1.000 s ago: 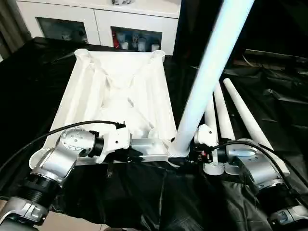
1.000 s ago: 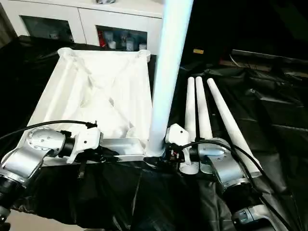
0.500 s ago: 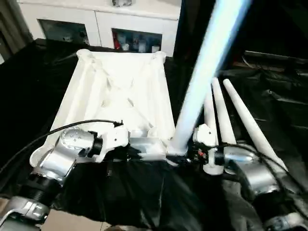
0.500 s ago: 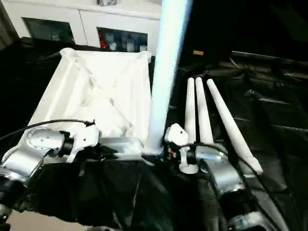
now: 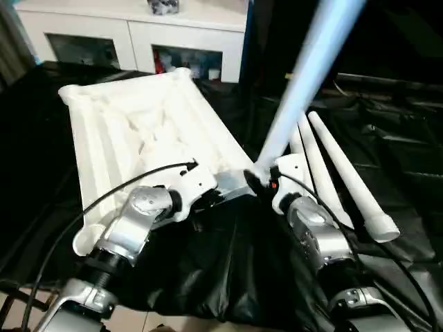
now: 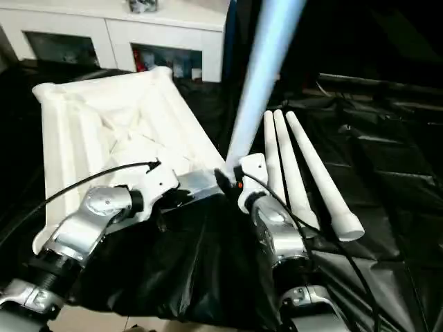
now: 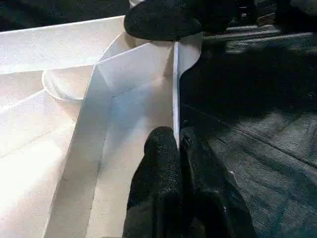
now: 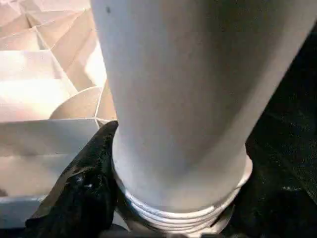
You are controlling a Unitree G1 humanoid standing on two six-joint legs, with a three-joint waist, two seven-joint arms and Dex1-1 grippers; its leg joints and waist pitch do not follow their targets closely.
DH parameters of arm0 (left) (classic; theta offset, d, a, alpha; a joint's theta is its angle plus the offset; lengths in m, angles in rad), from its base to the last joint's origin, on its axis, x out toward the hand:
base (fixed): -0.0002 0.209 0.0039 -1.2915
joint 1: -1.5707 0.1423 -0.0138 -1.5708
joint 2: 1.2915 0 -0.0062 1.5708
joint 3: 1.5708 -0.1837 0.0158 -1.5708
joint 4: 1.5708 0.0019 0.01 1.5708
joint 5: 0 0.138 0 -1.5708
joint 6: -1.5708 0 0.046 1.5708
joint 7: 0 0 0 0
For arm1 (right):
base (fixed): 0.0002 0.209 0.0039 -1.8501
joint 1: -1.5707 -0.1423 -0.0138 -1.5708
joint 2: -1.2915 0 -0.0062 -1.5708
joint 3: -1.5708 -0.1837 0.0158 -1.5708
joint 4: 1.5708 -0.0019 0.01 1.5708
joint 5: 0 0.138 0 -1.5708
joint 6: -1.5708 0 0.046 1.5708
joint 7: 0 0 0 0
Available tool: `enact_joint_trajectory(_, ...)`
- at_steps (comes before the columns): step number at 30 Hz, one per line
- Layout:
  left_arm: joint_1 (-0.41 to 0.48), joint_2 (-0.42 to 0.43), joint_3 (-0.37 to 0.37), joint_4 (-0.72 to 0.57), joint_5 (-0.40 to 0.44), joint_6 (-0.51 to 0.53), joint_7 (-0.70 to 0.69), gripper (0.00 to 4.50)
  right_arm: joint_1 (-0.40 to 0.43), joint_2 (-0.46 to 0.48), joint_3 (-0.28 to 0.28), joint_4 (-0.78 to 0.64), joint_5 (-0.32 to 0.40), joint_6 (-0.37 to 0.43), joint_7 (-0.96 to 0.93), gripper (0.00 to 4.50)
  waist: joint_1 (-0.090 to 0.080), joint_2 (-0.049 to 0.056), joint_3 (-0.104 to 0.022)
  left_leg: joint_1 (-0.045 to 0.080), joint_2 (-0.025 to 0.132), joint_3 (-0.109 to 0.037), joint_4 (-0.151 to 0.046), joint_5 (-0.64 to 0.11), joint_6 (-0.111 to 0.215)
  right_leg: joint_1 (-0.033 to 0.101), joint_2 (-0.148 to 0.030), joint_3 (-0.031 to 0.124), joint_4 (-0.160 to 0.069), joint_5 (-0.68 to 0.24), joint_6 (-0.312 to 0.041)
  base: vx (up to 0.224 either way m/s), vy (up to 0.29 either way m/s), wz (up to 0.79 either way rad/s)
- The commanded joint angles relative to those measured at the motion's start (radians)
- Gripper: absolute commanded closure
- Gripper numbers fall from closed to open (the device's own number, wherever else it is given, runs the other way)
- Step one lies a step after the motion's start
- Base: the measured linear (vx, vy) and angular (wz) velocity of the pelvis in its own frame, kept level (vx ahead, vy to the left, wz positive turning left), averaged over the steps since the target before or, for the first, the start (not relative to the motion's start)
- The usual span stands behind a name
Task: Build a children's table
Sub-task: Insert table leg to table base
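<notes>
Room: a white cabinet (image 5: 138, 38) with glass doors stands beyond my end effectors, against the far wall; small items sit behind the glass, too blurred to name.
Surface: black sheeting (image 5: 208, 277) covers the work table under everything, wrinkled and glossy.
Writing: none I can read on any part.
Tabletop: the white tabletop (image 5: 131, 131) lies upside down, ribbed underside up, reaching away from my left end effector toward the cabinet; it sits skewed, its near right corner between my two end effectors.
Socket: a round corner socket (image 7: 67, 84) shows just beyond my left fingertips, inside the rim.
Left end effector: my left end effector (image 7: 179, 144) is pinched on the tabletop's thin near edge wall, one black finger (image 7: 161, 163) inside the rim and the other outside, the plastic held between them.
Right end effector: my right end effector (image 5: 261, 185) is at the base of the raised leg, one black finger (image 8: 86, 183) pressed against its side; I cannot tell whether the pair is clamped.
Raised leg: one white leg (image 5: 304, 76) rises steeply from the tabletop's near right corner, leaning away to my right, its threaded end (image 8: 173, 218) low at the corner.
Spare legs: three more legs (image 5: 339, 173) lie side by side on the sheeting, just right of my right end effector, wide ends toward me.
</notes>
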Motion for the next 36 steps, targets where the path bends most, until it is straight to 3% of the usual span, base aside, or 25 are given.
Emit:
enact_joint_trajectory(1, 0.018, -0.051, -0.069, 0.009, 0.002, -0.001, 0.003, 4.5, 0.0, 0.076, 0.06, 0.064, 0.013, 0.031, 0.044, 1.75, -0.001, 0.007, -0.028, -0.001, 0.072, -0.041, -0.09, -0.307, -0.012, 0.001, -0.1, 0.063, -0.096, -0.318, -0.173, 0.0, 0.0, 0.0)
enact_joint_trajectory(5, 0.029, -0.04, -0.072, -0.008, 0.005, 0.013, 0.004, 4.5, -0.01, 0.078, 0.066, 0.082, 0.0, 0.011, 0.037, 1.75, 0.0, 0.007, -0.03, 0.0, 0.071, -0.036, -0.086, -0.287, 0.002, 0.001, -0.099, 0.063, -0.095, -0.297, -0.187, 0.0, 0.0, 0.0)
enact_joint_trajectory(8, 0.044, -0.026, -0.067, -0.026, 0.002, 0.02, -0.016, 4.5, -0.02, 0.073, 0.075, 0.099, -0.026, -0.004, 0.046, 1.75, 0.013, 0.012, -0.038, 0.016, 0.073, -0.023, -0.078, -0.223, 0.02, -0.007, -0.095, 0.067, -0.09, -0.198, -0.214, 0.0, 0.0, 0.0)
enact_joint_trajectory(10, 0.047, -0.022, -0.067, -0.029, 0.0, 0.02, -0.023, 4.5, -0.024, 0.069, 0.08, 0.108, -0.038, -0.011, 0.052, 1.75, 0.019, 0.015, -0.042, 0.008, 0.075, -0.019, -0.076, -0.147, 0.031, 0.002, -0.089, 0.064, -0.073, -0.062, -0.233, 0.054, -0.019, 0.18)
enact_joint_trajectory(11, 0.052, -0.018, -0.068, -0.035, -0.003, 0.021, -0.03, 4.5, -0.028, 0.064, 0.087, 0.114, -0.045, -0.015, 0.062, 1.75, 0.02, 0.013, -0.043, -0.005, 0.071, -0.022, -0.074, -0.091, 0.041, 0.014, -0.086, 0.059, -0.059, 0.021, -0.234, 0.055, 0.003, 0.06)
enact_joint_trajectory(13, 0.055, -0.016, -0.07, -0.041, -0.005, 0.023, -0.035, 4.5, -0.029, 0.062, 0.089, 0.117, -0.046, -0.016, 0.07, 1.75, 0.02, 0.014, -0.045, -0.003, 0.07, -0.021, -0.071, -0.071, 0.05, 0.015, -0.086, 0.057, -0.056, 0.067, -0.233, 0.0, 0.0, 0.0)
enact_joint_trajectory(19, 0.07, 0.011, -0.074, -0.068, -0.014, -0.002, -0.069, 4.5, -0.03, 0.04, 0.086, 0.089, -0.018, -0.038, 0.133, 1.76, 0.022, 0.012, -0.044, -0.006, 0.073, -0.024, -0.076, -0.133, 0.04, 0.019, -0.093, 0.059, -0.067, -0.046, -0.221, 0.0, 0.0, 0.0)
enact_joint_trajectory(21, 0.082, 0.041, -0.076, -0.08, -0.017, -0.059, -0.097, 4.5, -0.026, 0.021, 0.088, 0.059, -0.002, -0.047, 0.177, 1.76, 0.023, 0.011, -0.056, -0.006, 0.072, -0.024, -0.069, -0.085, 0.048, 0.024, -0.09, 0.057, -0.057, 0.026, -0.226, 0.0, 0.0, 0.0)
enact_joint_trajectory(23, 0.085, 0.051, -0.076, -0.082, -0.015, -0.076, -0.101, 4.5, -0.026, 0.015, 0.088, 0.052, 0.001, -0.048, 0.186, 1.76, 0.024, 0.011, -0.057, -0.01, 0.07, -0.022, -0.065, -0.049, 0.063, 0.024, -0.089, 0.057, -0.051, 0.082, -0.229, 0.0, 0.0, 0.0)
enact_joint_trajectory(25, 0.097, 0.074, -0.048, -0.122, -0.053, -0.054, -0.135, 4.06, -0.03, -0.01, 0.086, 0.018, 0.007, -0.039, 0.217, 1.76, 0.025, 0.01, -0.062, -0.01, 0.068, -0.02, -0.061, -0.024, 0.078, 0.027, -0.086, 0.054, -0.043, 0.134, -0.243, 0.0, 0.0, 0.0)
enact_joint_trajectory(30, 0.133, 0.132, 0.004, -0.231, -0.155, -0.05, -0.235, 3.7, -0.022, -0.079, 0.09, -0.096, 0.047, 0.018, 0.341, 1.76, 0.028, 0.006, -0.075, -0.013, 0.066, -0.019, -0.05, 0.025, 0.102, 0.033, -0.082, 0.052, -0.029, 0.225, -0.265, 0.0, 0.0, 0.0)
enact_joint_trajectory(34, 0.152, 0.166, 0.06, -0.306, -0.253, -0.03, -0.296, 3.52, -0.008, -0.15, 0.097, -0.204, 0.101, 0.09, 0.467, 1.76, 0.033, 0.005, -0.086, -0.018, 0.06, -0.017, -0.03, 0.133, 0.143, 0.033, -0.07, 0.048, -0.005, 0.4, -0.282, 0.0, 0.0, 0.0)
enact_joint_trajectory(36, 0.135, 0.168, 0.143, -0.356, -0.374, 0.053, -0.331, 3.26, 0.007, -0.208, 0.103, -0.287, 0.16, 0.158, 0.577, 1.76, 0.037, 0.004, -0.082, -0.027, 0.061, -0.014, -0.026, 0.128, 0.15, 0.029, -0.07, 0.046, -0.001, 0.414, -0.291, 0.0, 0.0, 0.0)
